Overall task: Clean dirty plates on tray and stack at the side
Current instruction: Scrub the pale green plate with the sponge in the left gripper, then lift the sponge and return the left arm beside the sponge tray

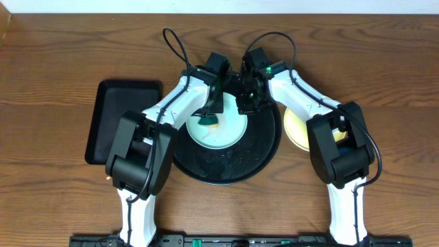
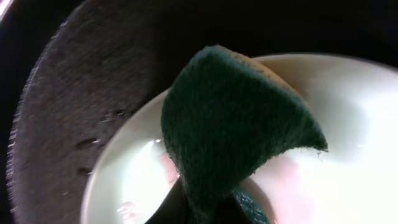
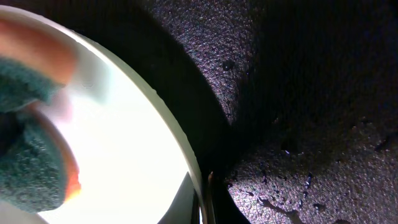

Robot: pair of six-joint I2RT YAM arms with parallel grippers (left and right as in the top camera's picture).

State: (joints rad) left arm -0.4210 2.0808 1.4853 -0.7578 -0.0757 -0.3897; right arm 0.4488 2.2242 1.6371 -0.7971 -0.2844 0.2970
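Note:
A pale mint plate point(image 1: 223, 132) lies on the round black tray point(image 1: 226, 171). My left gripper point(image 1: 211, 110) is shut on a green sponge point(image 1: 209, 123) that presses on the plate. In the left wrist view the sponge point(image 2: 230, 124) covers the jaws point(image 2: 208, 208), and faint red smears show on the plate point(image 2: 354, 124). My right gripper point(image 1: 247, 103) is shut on the plate's far right rim; its fingers point(image 3: 202, 199) pinch the rim point(image 3: 177, 140) above the tray floor point(image 3: 311, 93). A pale yellow plate point(image 1: 296, 130) lies on the table to the right of the tray, partly hidden by my right arm. No third plate shows.
A smaller rectangular black tray point(image 1: 123, 120) sits on the wooden table left of the round tray. Water drops lie on the round tray's floor point(image 3: 292, 205). Both arms cross over the back half of the round tray.

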